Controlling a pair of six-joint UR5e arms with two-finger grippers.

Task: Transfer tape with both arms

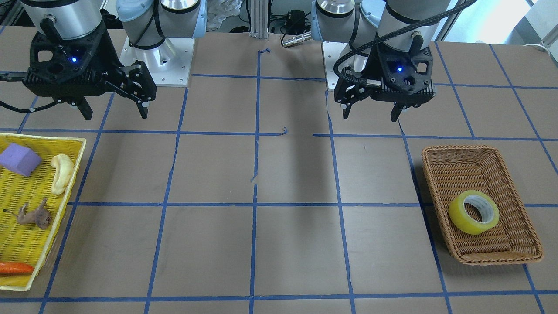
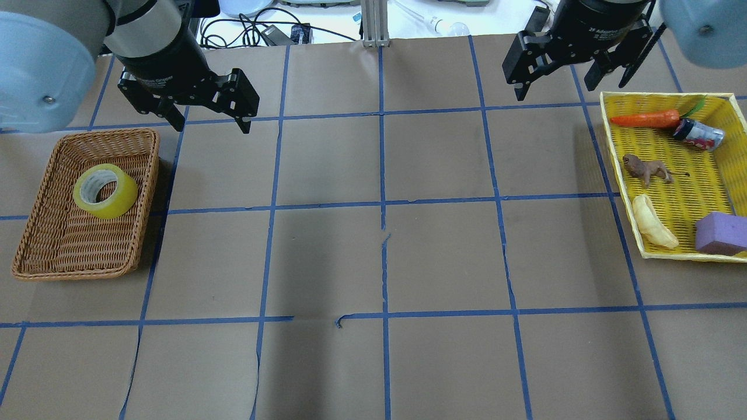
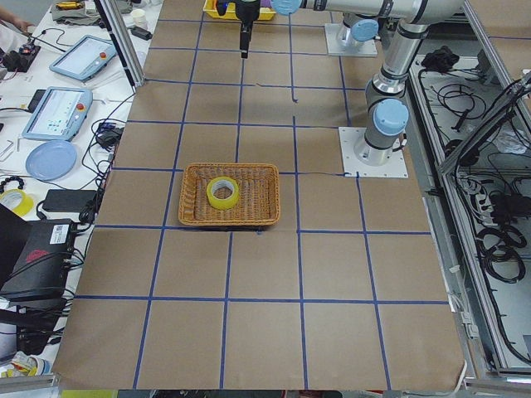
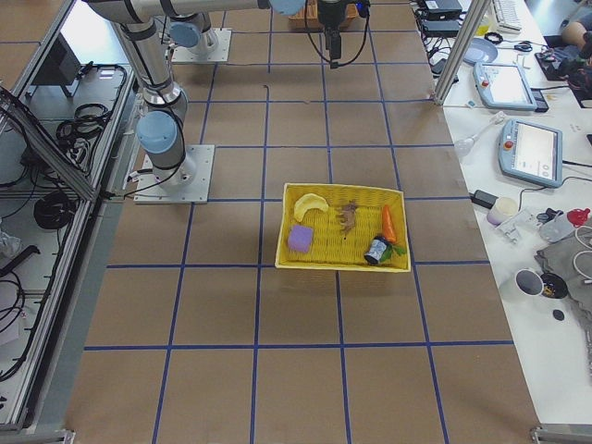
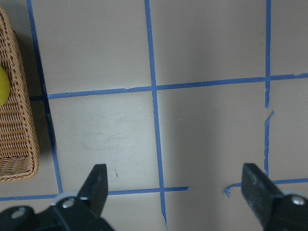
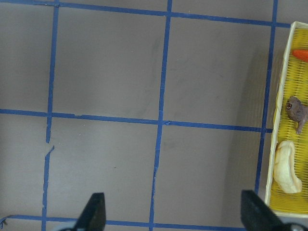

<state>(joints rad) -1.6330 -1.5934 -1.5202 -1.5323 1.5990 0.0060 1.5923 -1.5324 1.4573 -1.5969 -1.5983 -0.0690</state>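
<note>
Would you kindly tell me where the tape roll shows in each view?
Front-facing: tape lower right, in wicker basket.
Overhead: tape at left.
Exterior left: tape at centre.
Exterior right: not discernible.
Left wrist: sliver of tape, left edge.
Right wrist: absent.
Shared landmark: wicker basket.
</note>
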